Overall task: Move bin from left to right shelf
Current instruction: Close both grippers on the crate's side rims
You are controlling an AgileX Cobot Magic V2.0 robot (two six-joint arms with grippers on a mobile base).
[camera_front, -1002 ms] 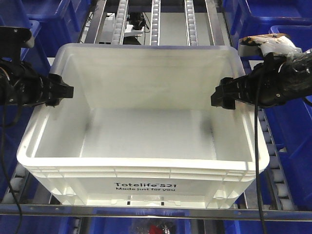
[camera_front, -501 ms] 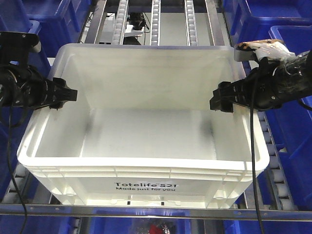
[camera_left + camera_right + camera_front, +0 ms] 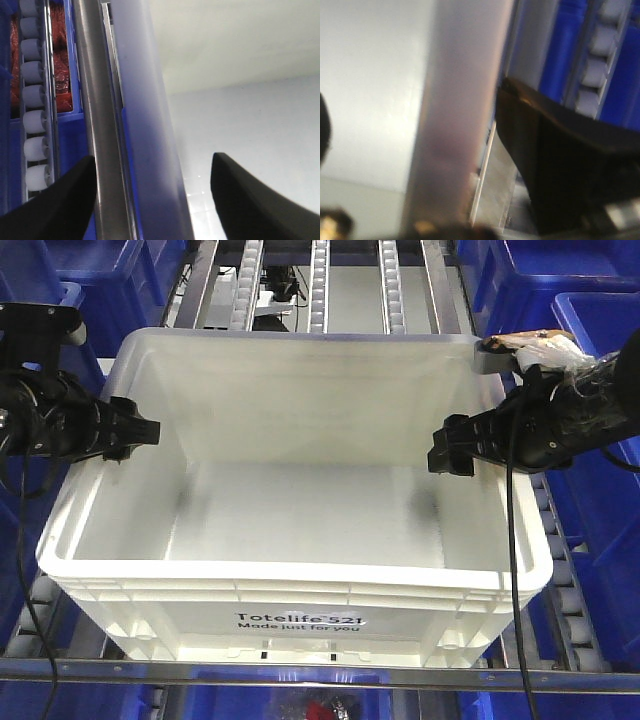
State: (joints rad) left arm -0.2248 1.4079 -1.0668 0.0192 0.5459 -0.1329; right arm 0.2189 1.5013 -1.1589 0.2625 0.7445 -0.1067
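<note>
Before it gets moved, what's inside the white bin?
Nothing shows inside the bin: its white floor is bare. The floor strip behind the near wall is hidden by the rim.

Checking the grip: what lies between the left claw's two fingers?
Left wrist view: the rim of the bin and a grey steel rail beside it run between the fingers of the left claw.

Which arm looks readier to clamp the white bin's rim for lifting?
Right, probably: its outer finger looks against the bin rim, while the left fingers straddle theirs with gaps on both sides.
</note>
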